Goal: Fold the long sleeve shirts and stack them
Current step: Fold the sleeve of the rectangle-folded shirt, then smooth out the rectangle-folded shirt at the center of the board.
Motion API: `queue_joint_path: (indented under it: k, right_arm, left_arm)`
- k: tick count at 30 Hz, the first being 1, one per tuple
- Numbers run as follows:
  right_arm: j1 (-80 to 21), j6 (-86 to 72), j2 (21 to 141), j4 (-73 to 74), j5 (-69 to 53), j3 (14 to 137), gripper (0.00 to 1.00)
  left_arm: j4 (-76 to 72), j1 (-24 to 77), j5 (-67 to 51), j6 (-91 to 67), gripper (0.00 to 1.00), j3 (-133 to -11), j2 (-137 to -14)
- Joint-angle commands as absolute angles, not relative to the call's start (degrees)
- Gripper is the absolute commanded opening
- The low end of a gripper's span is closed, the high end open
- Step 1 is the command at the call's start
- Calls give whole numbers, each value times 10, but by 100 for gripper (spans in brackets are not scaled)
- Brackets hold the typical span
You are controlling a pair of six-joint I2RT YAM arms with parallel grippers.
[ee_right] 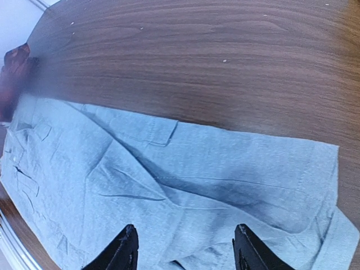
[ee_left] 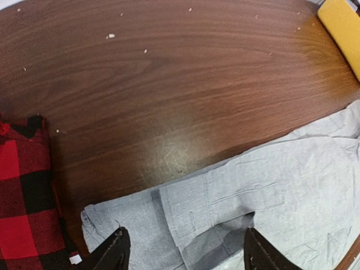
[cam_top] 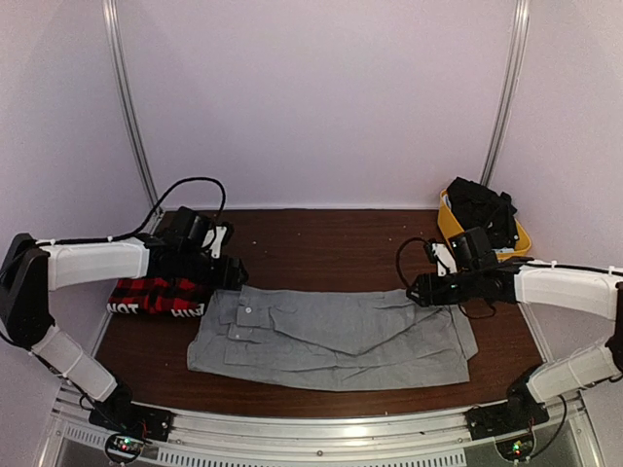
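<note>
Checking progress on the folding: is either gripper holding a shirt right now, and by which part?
Nothing is held. The left gripper and the right gripper are both open over the grey shirt, with no cloth pinched.

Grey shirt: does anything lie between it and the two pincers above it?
Nothing visible does. The left pincer and the right pincer both stand open over bare cloth of the grey shirt. The plaid shirt lies off to one side.

Pale lilac walls (cam_top: 311, 97), 2 metal poles (cam_top: 131, 107), dark wood table (cam_top: 321, 243).
</note>
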State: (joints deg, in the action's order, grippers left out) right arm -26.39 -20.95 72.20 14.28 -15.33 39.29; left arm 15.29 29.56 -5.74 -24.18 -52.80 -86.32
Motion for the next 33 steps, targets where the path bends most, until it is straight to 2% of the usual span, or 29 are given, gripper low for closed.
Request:
queue_joint_path:
  k: [1,4,7,12,18,24,33]
  right_arm:
    - [-294,-219,755,97,-173,391,59]
    - [-296,-226,789,75,-180,389,58]
    - [-296,-228,815,60,-180,388,57]
    - [-296,-232,861,62,-152,394,57]
    - [-294,-238,881,88,-83,394,57]
    - [-295,-231,840,107,-84,390,58]
    - [-296,-278,740,154,-50,352,59]
  left_arm:
    - [65,300,-130,-249,71,-497,-828]
    - [13,310,-200,-259,71,-477,-840]
    - [-25,333,-219,-261,70,-470,-864]
    - [-46,362,-206,-259,67,-466,-916]
    - [-22,362,-128,-259,63,-447,-954]
    - [-3,362,-80,-245,62,-428,-969]
    - [-32,362,-106,-233,66,-414,-934]
